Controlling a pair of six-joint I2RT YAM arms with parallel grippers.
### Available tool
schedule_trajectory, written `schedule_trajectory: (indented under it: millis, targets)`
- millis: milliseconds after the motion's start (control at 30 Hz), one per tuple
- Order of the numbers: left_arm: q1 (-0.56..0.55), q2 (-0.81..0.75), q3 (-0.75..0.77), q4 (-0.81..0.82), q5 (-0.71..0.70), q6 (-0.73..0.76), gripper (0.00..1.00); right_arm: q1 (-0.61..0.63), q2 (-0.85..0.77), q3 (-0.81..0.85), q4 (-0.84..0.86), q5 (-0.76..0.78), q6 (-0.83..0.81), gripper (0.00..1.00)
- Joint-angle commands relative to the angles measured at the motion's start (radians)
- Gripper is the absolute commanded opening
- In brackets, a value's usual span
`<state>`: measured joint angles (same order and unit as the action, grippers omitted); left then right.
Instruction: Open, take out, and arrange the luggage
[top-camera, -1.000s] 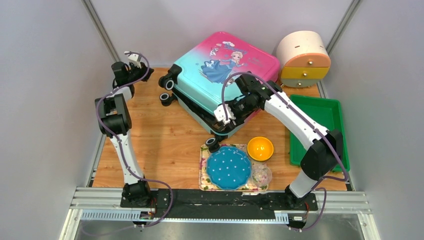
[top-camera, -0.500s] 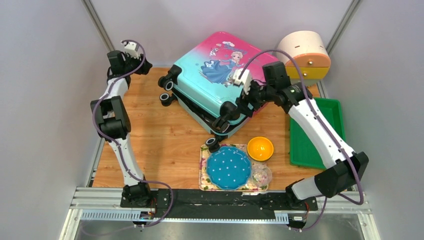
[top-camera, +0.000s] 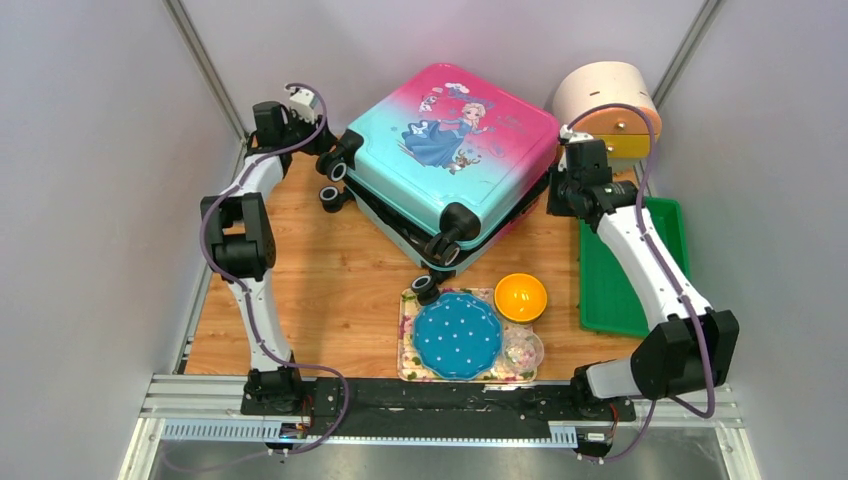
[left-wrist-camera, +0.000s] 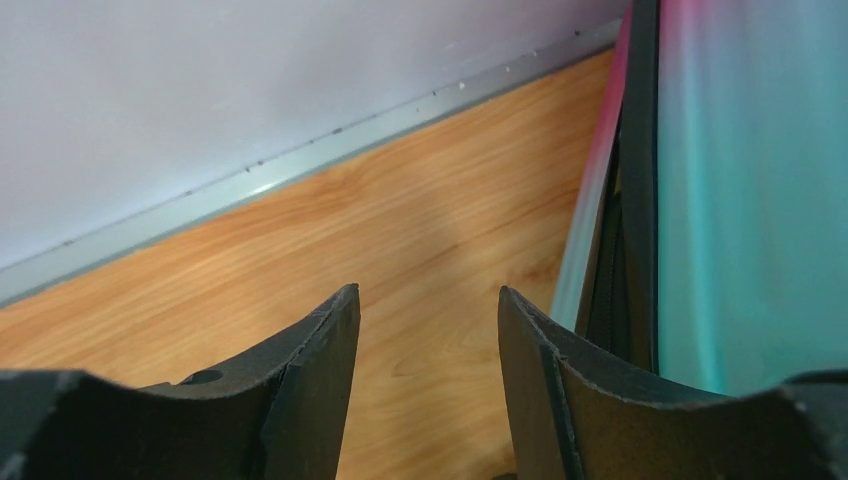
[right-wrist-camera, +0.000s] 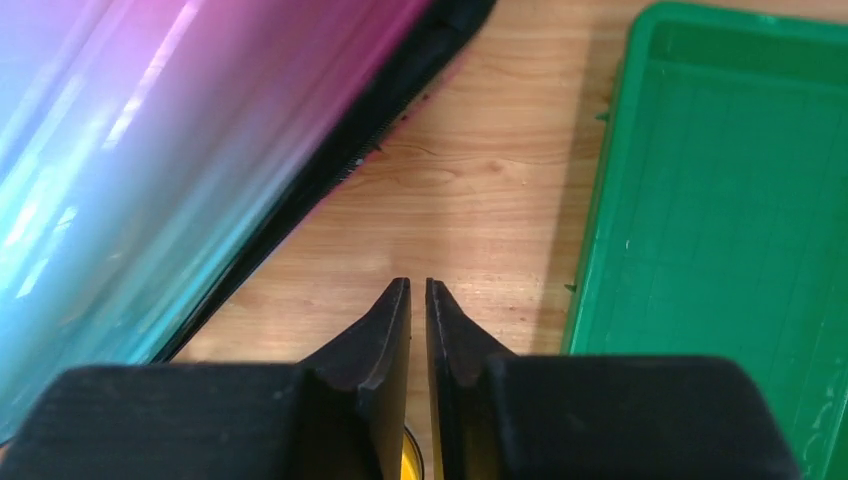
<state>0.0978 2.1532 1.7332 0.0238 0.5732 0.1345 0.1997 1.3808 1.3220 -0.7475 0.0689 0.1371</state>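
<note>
The luggage (top-camera: 450, 150), a pink-to-turquoise hard shell with a cartoon girl print, lies flat at the back of the table. Its top shell sits a little askew over the lower one. My left gripper (top-camera: 318, 142) hovers by its left corner near the black wheels (top-camera: 338, 165). In the left wrist view the left gripper (left-wrist-camera: 428, 295) is open over bare wood, with the luggage (left-wrist-camera: 740, 200) just to its right. My right gripper (top-camera: 556, 205) hangs beside the luggage's right edge. In the right wrist view the right gripper (right-wrist-camera: 418, 285) is almost shut, with nothing between its fingers. It is between the luggage (right-wrist-camera: 150, 150) and the tray.
A green tray (top-camera: 640, 250) lies at the right, also seen as the green tray (right-wrist-camera: 730, 200). A round cream drawer cabinet (top-camera: 607, 115) stands at the back right. In front of the luggage are a blue plate (top-camera: 458, 335) on a patterned mat, an orange bowl (top-camera: 521, 297) and a small clear bowl (top-camera: 524, 350).
My right arm has swung from the luggage's near corner round to its right side, and its jaws have closed. My left gripper has moved right toward the luggage's wheels and opened.
</note>
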Motion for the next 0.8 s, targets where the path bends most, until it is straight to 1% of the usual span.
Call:
schedule_trajectory:
  millis: [0,33,67,100,167,200,267,300,467,533,567,600,700,767]
  targets:
    - [0.008,-0.084,-0.035,0.011,0.008,0.005,0.6,0.004,0.055,-0.052,0.108,0.111,0.071,0.12]
    - [0.01,-0.095,-0.046,0.025,0.016,0.004,0.59,0.003,0.078,-0.058,0.128,0.094,0.071,0.08]
    - [0.008,-0.101,-0.073,0.034,0.027,-0.002,0.59,0.007,0.13,-0.056,0.169,0.035,0.068,0.07]
    - [0.01,-0.108,-0.092,0.048,0.049,-0.004,0.59,0.01,0.156,-0.047,0.184,0.011,0.067,0.07]
    - [0.008,-0.136,-0.145,0.079,0.071,0.0,0.58,0.033,0.237,-0.006,0.239,-0.053,0.052,0.08]
    - [0.01,-0.144,-0.161,0.083,0.07,0.001,0.58,0.043,0.265,0.018,0.25,-0.055,0.049,0.09]
    - [0.011,-0.17,-0.201,0.088,0.068,0.014,0.57,0.073,0.341,0.069,0.258,-0.113,0.033,0.1]
    - [0.016,-0.177,-0.214,0.093,0.074,0.016,0.56,0.084,0.365,0.124,0.26,-0.118,0.024,0.11]
    - [0.039,-0.222,-0.277,0.114,0.08,0.025,0.56,0.133,0.498,0.256,0.313,-0.162,-0.01,0.14]
    - [0.057,-0.227,-0.277,0.108,0.083,0.028,0.56,0.142,0.532,0.311,0.32,-0.173,-0.025,0.15]
    - [0.06,-0.225,-0.276,0.107,0.08,0.031,0.56,0.147,0.559,0.327,0.318,-0.178,-0.027,0.15]
    - [0.065,-0.227,-0.276,0.105,0.117,0.036,0.56,0.148,0.57,0.339,0.321,-0.179,-0.03,0.15]
    - [0.066,-0.242,-0.288,0.1,0.168,0.091,0.55,0.147,0.593,0.356,0.358,-0.185,-0.079,0.17]
    - [0.065,-0.242,-0.284,0.116,0.154,0.082,0.55,0.139,0.615,0.393,0.376,-0.179,-0.117,0.17]
